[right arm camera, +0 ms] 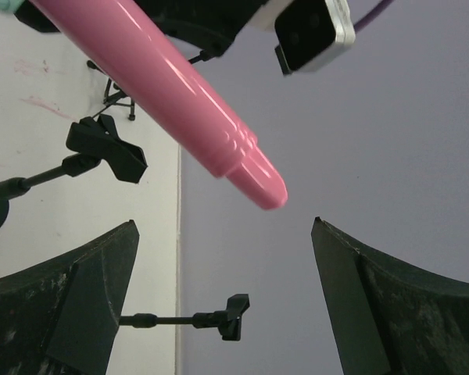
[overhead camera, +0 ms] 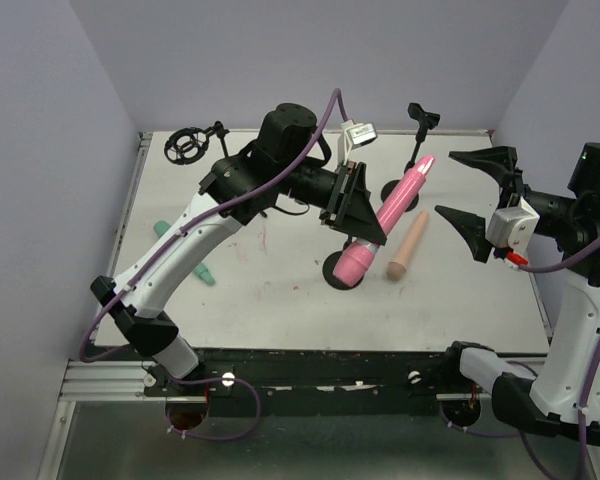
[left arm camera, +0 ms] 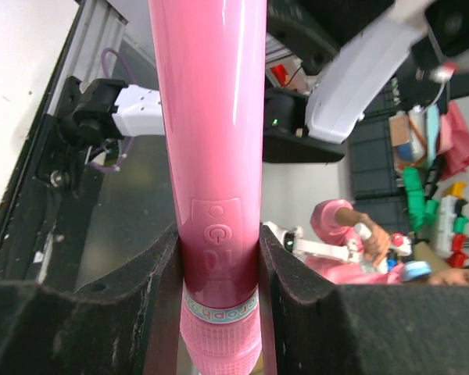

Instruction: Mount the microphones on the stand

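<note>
Left gripper (overhead camera: 352, 212) is clamped on the pink microphone (overhead camera: 395, 205). Its black pads (left arm camera: 117, 328), rough and flecked with white, squeeze the glossy barrel from both sides just above the head. Up close the microphone is smooth, shiny plastic with a raised panel of moulded buttons, then a pale band with lettering, then a rounded head with a fine grid texture. It hangs in the air, tilted, with the head low and near and the slim tapered tail aiming far and right. The head sits over a round black base (overhead camera: 330, 272) on the table (overhead camera: 280, 295); whether they touch, I can't tell.

Right gripper (overhead camera: 445, 183) is off to the right, jaws spread wide with nothing between them. Its dark wedge-shaped fingers (right arm camera: 86, 297) frame the pink tail from below.

Just right of the pink head, the peach microphone (overhead camera: 407, 247) lies flat on the table, matte with a rounded end. Far left, the teal microphone (overhead camera: 206, 274) lies half hidden under the left arm (overhead camera: 180, 250), only its ends peeking out.

At the far edge stand a thin black clip stand (overhead camera: 423, 115) on the right and a black ring-shaped holder (overhead camera: 188, 146) on the left. The table is pale grey and smooth, smudged with faint pink marks
</note>
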You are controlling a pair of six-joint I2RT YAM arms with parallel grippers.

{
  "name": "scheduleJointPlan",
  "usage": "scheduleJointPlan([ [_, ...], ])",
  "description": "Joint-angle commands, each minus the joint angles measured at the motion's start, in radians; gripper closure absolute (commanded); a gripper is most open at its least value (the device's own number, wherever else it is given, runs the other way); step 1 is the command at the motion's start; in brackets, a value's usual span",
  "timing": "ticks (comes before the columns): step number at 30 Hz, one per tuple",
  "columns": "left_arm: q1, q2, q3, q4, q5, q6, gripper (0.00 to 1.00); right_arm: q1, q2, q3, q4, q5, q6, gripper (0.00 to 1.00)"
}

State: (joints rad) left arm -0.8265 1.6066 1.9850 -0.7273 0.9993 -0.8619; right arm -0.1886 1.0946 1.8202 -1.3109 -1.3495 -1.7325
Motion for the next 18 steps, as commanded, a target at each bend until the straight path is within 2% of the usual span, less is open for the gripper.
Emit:
scheduleJointPlan([
  [1, 0.003, 0.111, 0.159, 0.042, 0.084, -0.155, 1.0, 0.005, -0.013, -0.019, -0.108, -0.02, -0.094, 0.0],
  [6, 0.0, 0.188, 0.219, 0.121, 0.13, -0.262, 1.0, 0.005, -0.05, -0.117, -0.11, 0.038, -0.258, 0.0],
  [10, -0.011, 0.217, 0.222, 0.121, 0.136, -0.278, 1.0, 0.005, -0.079, -0.18, -0.108, 0.056, -0.349, 0.0],
  [18, -0.046, 0.243, 0.199, 0.121, 0.144, -0.284, 1.0, 0.005, -0.095, -0.214, -0.059, 0.064, -0.345, 0.01],
])
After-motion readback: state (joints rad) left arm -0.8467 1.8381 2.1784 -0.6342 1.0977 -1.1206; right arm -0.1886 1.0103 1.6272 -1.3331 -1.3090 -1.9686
